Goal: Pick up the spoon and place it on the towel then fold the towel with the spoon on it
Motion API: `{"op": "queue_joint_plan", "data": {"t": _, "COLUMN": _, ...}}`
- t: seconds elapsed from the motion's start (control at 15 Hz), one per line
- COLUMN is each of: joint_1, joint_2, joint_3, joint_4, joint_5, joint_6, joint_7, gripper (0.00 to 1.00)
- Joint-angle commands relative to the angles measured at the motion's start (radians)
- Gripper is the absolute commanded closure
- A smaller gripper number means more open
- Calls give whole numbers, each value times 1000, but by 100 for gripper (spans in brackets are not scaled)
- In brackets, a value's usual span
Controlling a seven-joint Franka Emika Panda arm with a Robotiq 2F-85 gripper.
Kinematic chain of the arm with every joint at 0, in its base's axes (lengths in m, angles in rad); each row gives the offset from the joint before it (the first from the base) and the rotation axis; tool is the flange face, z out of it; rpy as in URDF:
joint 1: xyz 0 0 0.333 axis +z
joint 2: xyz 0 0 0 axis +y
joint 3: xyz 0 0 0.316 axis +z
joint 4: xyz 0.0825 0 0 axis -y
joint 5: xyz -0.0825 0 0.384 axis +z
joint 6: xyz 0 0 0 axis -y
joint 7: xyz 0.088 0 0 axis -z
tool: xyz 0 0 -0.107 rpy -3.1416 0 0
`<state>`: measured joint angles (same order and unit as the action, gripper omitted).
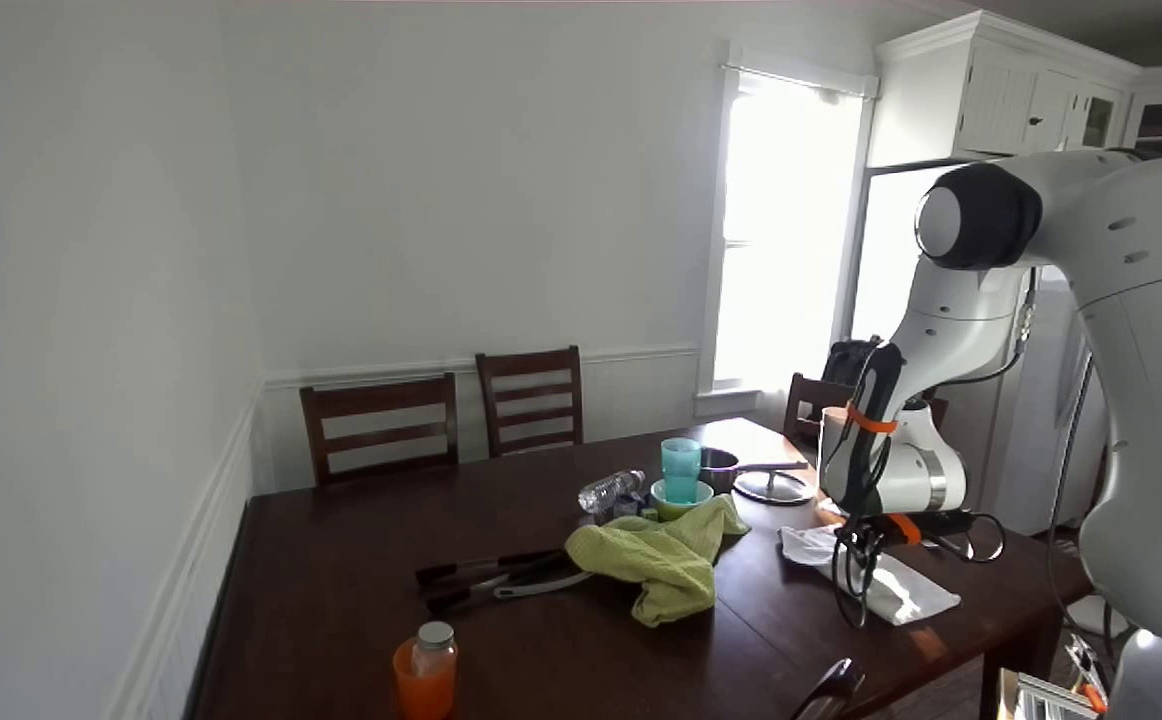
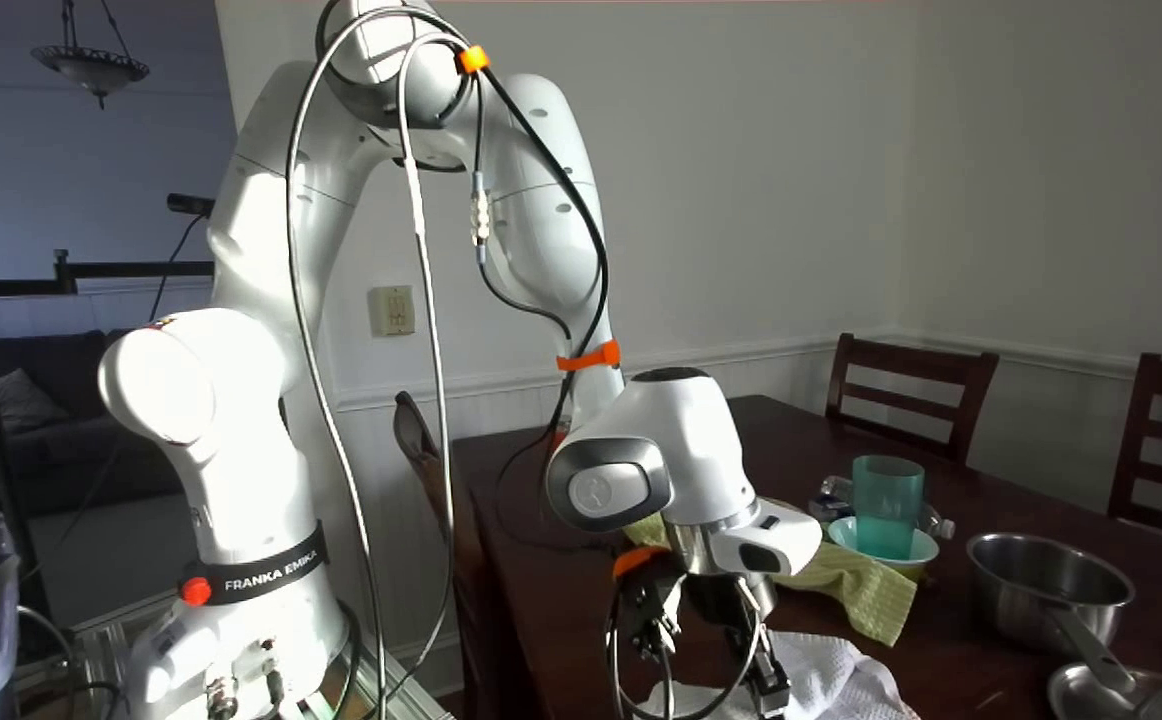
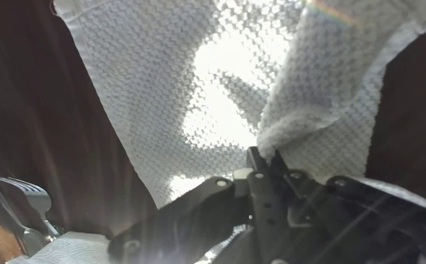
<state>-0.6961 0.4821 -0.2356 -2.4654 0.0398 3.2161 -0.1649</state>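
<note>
A white textured towel (image 3: 125, 73) lies on the dark table, with a loose flap folded over on its right side in the wrist view. The towel also shows in both exterior views (image 1: 911, 592) (image 2: 831, 672). My gripper (image 3: 266, 156) is over the towel, its fingers closed on the edge of the flap. In the exterior views the gripper (image 1: 859, 572) (image 2: 769, 690) is low at the towel, partly hidden by cables. No spoon can be made out; whether one lies under the flap cannot be told.
A fork (image 3: 39, 200) and another silver utensil (image 3: 33, 240) lie beside a white cloth or napkin (image 3: 75, 249). A green towel (image 1: 656, 560), teal cup (image 1: 681, 470), bottle (image 1: 609, 492), pot (image 2: 1046, 590), lid (image 1: 773, 487), dark-handled utensils (image 1: 486, 567) and orange cup (image 1: 426, 685) stand around.
</note>
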Motion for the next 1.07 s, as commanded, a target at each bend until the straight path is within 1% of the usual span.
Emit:
{"op": "queue_joint_plan", "data": {"t": 0.0, "joint_1": -70, "joint_2": 36, "joint_3": 35, "joint_4": 52, "joint_5": 7, "joint_6": -11, "joint_7": 50, "gripper": 99}}
{"op": "queue_joint_plan", "data": {"t": 0.07, "joint_1": -76, "joint_2": 40, "joint_3": 32, "joint_4": 58, "joint_5": 8, "joint_6": -12, "joint_7": 61, "gripper": 70}}
{"op": "queue_joint_plan", "data": {"t": 0.13, "joint_1": -72, "joint_2": 38, "joint_3": 18, "joint_4": 63, "joint_5": 6, "joint_6": -17, "joint_7": 68, "gripper": 69}}
{"op": "queue_joint_plan", "data": {"t": 0.33, "joint_1": -85, "joint_2": 23, "joint_3": 9, "joint_4": 72, "joint_5": -2, "joint_6": -21, "joint_7": 71, "gripper": 50}}
{"op": "queue_joint_plan", "data": {"t": 0.6, "joint_1": -83, "joint_2": 36, "joint_3": -32, "joint_4": 104, "joint_5": -14, "joint_6": -21, "joint_7": 57, "gripper": 22}}
{"op": "queue_joint_plan", "data": {"t": 0.73, "joint_1": -145, "joint_2": 51, "joint_3": 9, "joint_4": 126, "joint_5": -19, "joint_6": -25, "joint_7": 43, "gripper": 7}}
{"op": "queue_joint_plan", "data": {"t": 0.8, "joint_1": -181, "joint_2": 53, "joint_3": 38, "joint_4": 131, "joint_5": -16, "joint_6": -24, "joint_7": 42, "gripper": 2}}
{"op": "queue_joint_plan", "data": {"t": 0.87, "joint_1": -219, "joint_2": 49, "joint_3": 71, "joint_4": 133, "joint_5": -16, "joint_6": -28, "joint_7": 39, "gripper": 0}}
{"op": "queue_joint_plan", "data": {"t": 1.0, "joint_1": -297, "joint_2": 51, "joint_3": 136, "joint_4": 145, "joint_5": -20, "joint_6": -34, "joint_7": 28, "gripper": 0}}
